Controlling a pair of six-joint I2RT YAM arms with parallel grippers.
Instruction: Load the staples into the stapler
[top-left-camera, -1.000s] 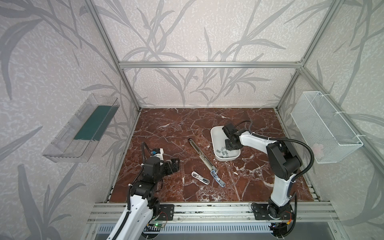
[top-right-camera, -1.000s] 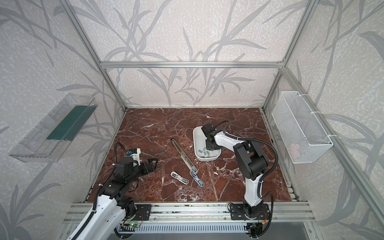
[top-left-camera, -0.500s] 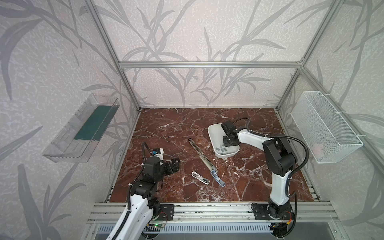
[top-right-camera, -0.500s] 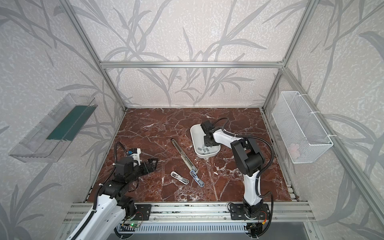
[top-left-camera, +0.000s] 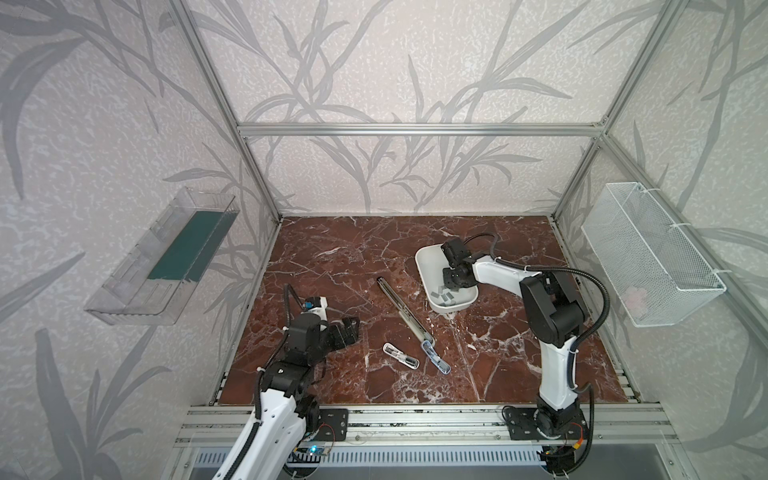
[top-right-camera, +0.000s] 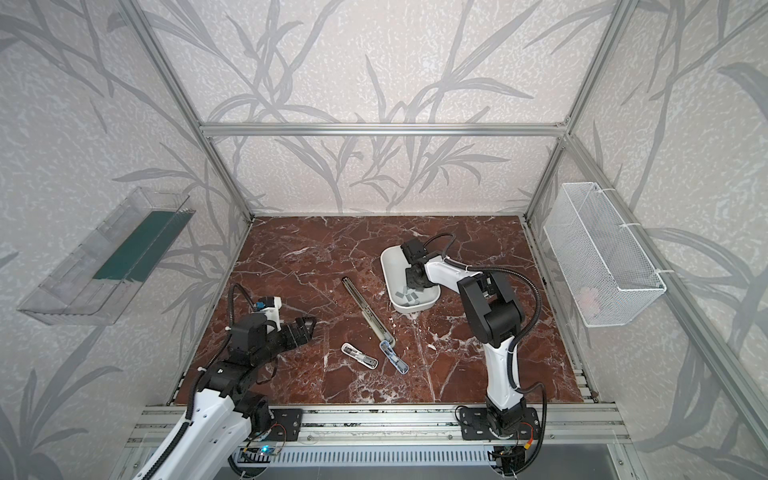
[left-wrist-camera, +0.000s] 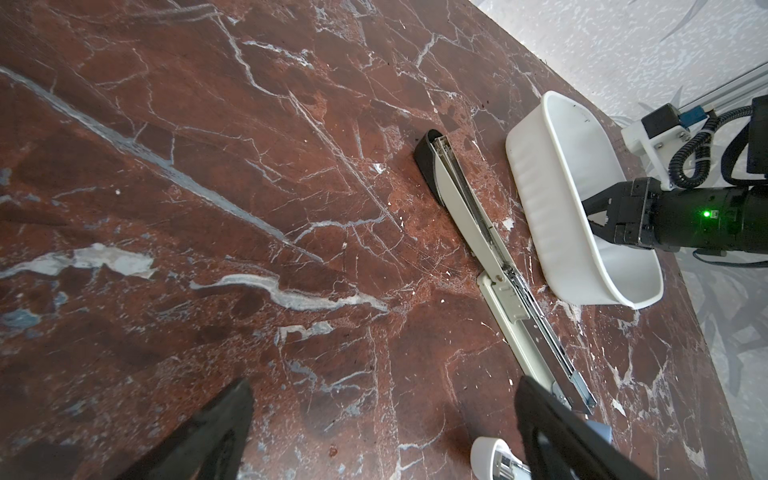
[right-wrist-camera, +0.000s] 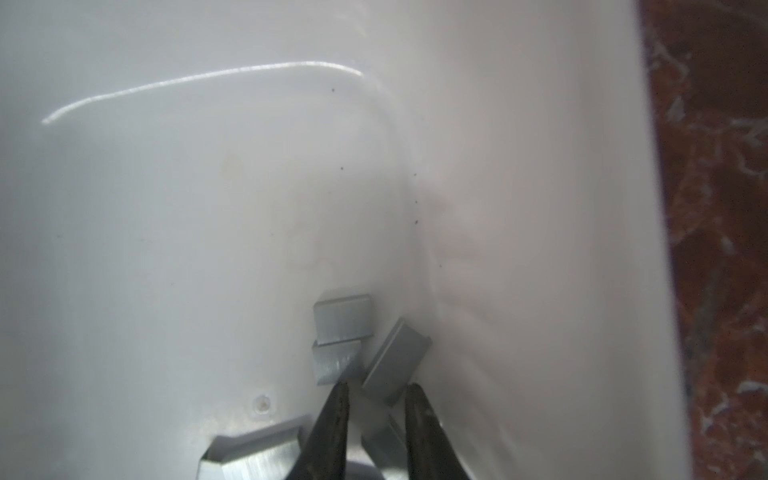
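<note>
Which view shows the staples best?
The right wrist view: the staples appear close, as separate grey strips. In both top views they are tiny specks in the white tray; in the left wrist view its wall hides them.

I count one opened stapler (top-left-camera: 405, 313), one small white piece (top-left-camera: 401, 356) beside its blue end, one white tray (top-left-camera: 424, 266) by its other end holding five visible staples (right-wrist-camera: 343, 318), a left arm (top-left-camera: 299, 336) and a right arm (top-left-camera: 548, 307), one clear bin (top-left-camera: 166, 257), and one wire basket (top-left-camera: 648, 257).
</note>
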